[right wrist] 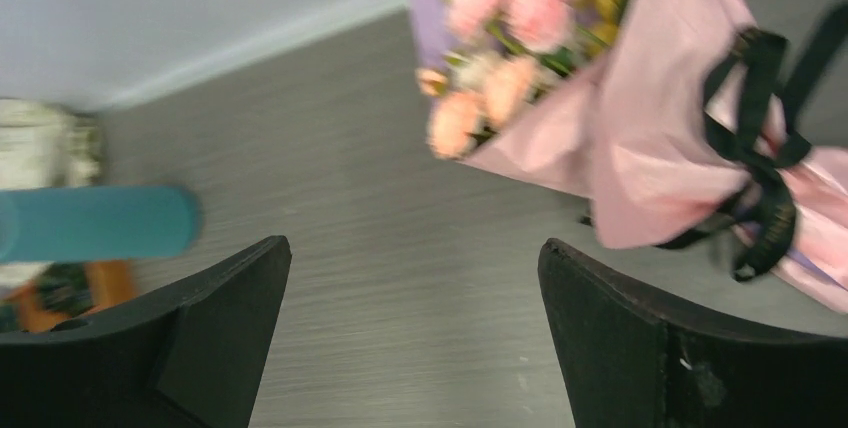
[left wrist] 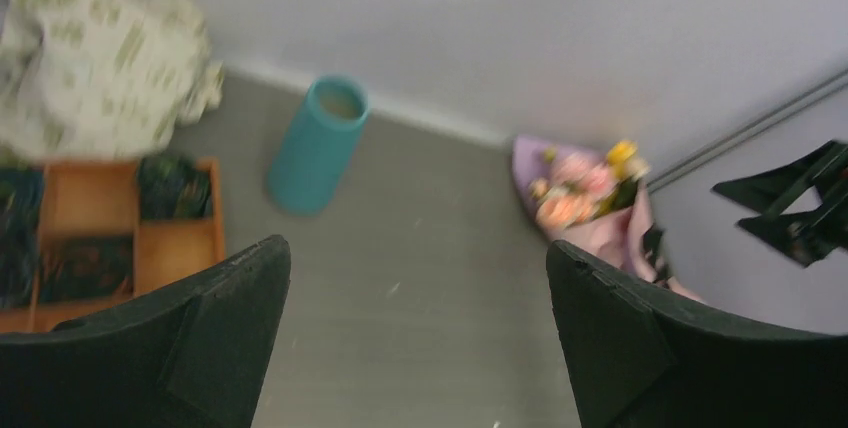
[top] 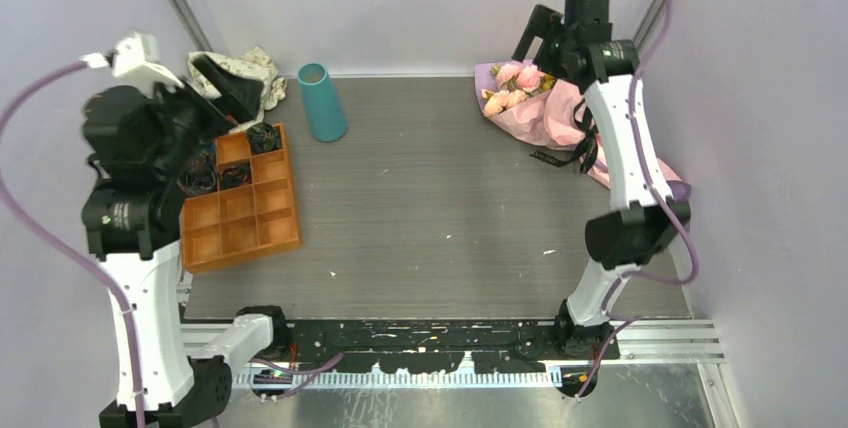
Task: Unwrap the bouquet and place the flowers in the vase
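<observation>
The bouquet (top: 535, 108) lies on its side at the table's far right, wrapped in pink and lilac paper, with a black ribbon (right wrist: 762, 153) tied round it. Its flowers (right wrist: 505, 43), pink, peach and yellow blooms, stick out toward the back wall. The teal vase (top: 322, 100) stands upright at the far left-centre. My right gripper (right wrist: 415, 258) hovers open above the table just left of the bouquet, touching nothing. Over the left side, my left gripper (left wrist: 418, 268) is raised, open and empty, facing the vase (left wrist: 318, 143) and the bouquet (left wrist: 585, 198).
An orange tray (top: 240, 213) with square compartments, some holding dark bundles, sits at the left. Behind it a cream cloth bag (top: 250, 73) with green print lies in the back left corner. Grey walls close the back and both sides.
</observation>
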Tool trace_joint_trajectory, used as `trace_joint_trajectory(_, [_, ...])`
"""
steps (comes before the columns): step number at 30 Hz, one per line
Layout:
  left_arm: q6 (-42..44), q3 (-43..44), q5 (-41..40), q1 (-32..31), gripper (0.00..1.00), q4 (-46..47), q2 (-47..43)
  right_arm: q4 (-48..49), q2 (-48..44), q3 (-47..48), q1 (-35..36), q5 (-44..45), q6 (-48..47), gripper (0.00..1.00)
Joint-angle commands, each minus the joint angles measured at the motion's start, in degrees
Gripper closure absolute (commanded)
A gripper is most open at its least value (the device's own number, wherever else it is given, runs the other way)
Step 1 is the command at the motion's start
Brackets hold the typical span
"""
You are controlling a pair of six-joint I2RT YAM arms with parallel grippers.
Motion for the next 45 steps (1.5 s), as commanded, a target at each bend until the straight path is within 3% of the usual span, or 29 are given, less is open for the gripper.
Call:
trace_joint_trajectory(1, [2.77, -7.44, -4.19, -0.18, 0.0, -8.53, -8.64, -8.17, 7.46, 2.77, -4.09, 8.87, -2.57, 0.0])
trace_joint_trajectory(6, [1.78, -12.6, -0.16, -0.18, 0.0, -7.41, -14.28, -8.73, 19.38, 5.92, -7.34, 7.29, -2.03, 0.01])
trace_joint_trajectory(12, [3.42, -15.03, -0.27, -0.18, 0.0, -8.73, -14.68, -9.77, 32.42, 18.15, -7.37, 9.73, 0.89, 0.0])
trace_joint_trajectory(19, [4.43, -17.96, -1.28, -0.18, 0.0, -7.14, -16.25, -5.16, 34.1, 18.15, -7.35, 10.55, 4.38, 0.01])
trace_joint_trajectory(24, [4.04, -19.67, 0.14, -0.18, 0.0, -6.1, -16.01, -7.53, 38.55, 23.14, -8.93, 11.81, 5.0, 0.01])
trace_joint_trajectory(34, [4.51, -21.35, -0.71, -0.18, 0.0, -5.68, -17.13, -8.77, 46.01, 22.96, -9.02, 10.56, 5.44, 0.02])
trace_joint_trajectory(35, [4.6, -21.36, -0.95, -0.18, 0.0, -5.7, -17.3, -8.4, 45.95, 22.09, -9.02, 10.1, 5.44, 0.07])
trace_joint_trajectory(37, [4.65, -21.44, -1.5, -0.18, 0.0, -5.71, -17.62, -6.8, 45.01, 18.77, -8.95, 8.9, 5.63, 0.26])
trace_joint_trajectory(39, [4.59, -21.44, -1.72, -0.18, 0.0, -5.71, -17.88, -4.54, 42.37, 14.83, -8.61, 7.97, 5.79, 0.57])
trace_joint_trajectory(42, [4.31, -21.59, -1.59, -0.18, 0.0, -5.43, -18.11, -1.23, 37.57, 8.65, -8.15, 7.64, 5.43, 0.93])
trace_joint_trajectory(43, [4.23, -21.68, -1.58, -0.18, 0.0, -5.32, -18.16, -0.62, 36.03, 7.09, -6.32, 7.61, 5.22, 0.99])
trace_joint_trajectory(45, [4.13, -21.79, -1.53, -0.18, 0.0, -5.25, -18.25, 0.27, 32.87, 4.35, -4.46, 7.45, 4.1, 0.99])
